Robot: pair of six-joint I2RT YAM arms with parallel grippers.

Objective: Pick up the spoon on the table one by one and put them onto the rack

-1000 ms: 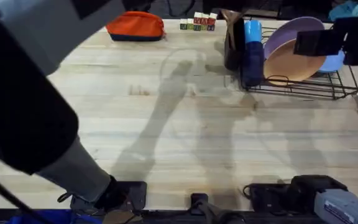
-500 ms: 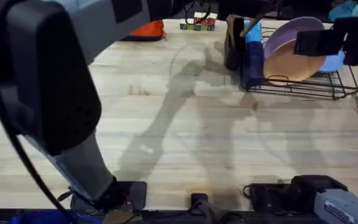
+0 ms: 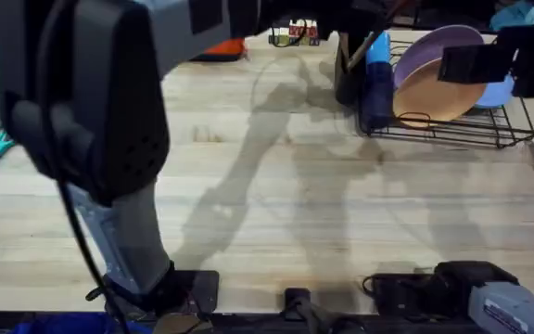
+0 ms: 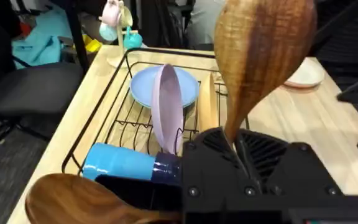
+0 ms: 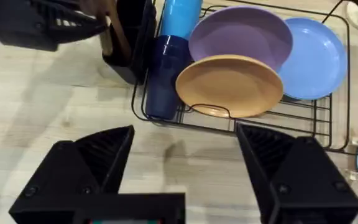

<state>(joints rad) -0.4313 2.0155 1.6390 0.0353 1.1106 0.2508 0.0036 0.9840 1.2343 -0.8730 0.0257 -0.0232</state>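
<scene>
1. Closest in, the right fingers (image 5: pixel 185 134) hang over the bare bench (image 3: pixel 295 204). They are spread wide apart and hold nothing.
2. The left arm (image 3: pixel 91 102) looks big and dark in the overhead view. It goes up from the lower left and across to the far end of the bench.
3. Just past the right fingers is the black wire rack (image 5: pixel 328 146). It sits on the far right part of the bench.
4. Two plates stand on their edges in the rack, and a third lies flat. A tan plate (image 5: pixel 232 84) is in front, a purple plate (image 5: pixel 241 34) is behind it, and a blue plate (image 5: pixel 319 56) is off to the side.
5. A blue cup (image 5: pixel 166 68) lies in the rack next to the plates.
6. A tall black cup (image 5: pixel 132 37) is at the end of the rack, just beside the blue cup. A brown handle leans in it.
7. The left fingers (image 4: pixel 235 146) are over that end of the rack. They are squeezed tight on the thin handle of a wooden spoon (image 4: pixel 263 50). The spoon's round part points up above them, off the bench.
8. The round part of a second spoon (image 4: pixel 73 196) is low down beside the blue cup. I cannot tell what it rests on.
9. Farthest away, an orange pouch (image 3: pixel 225 48) and some little blocks (image 3: pixel 295 35) sit at the back edge of the bench
</scene>
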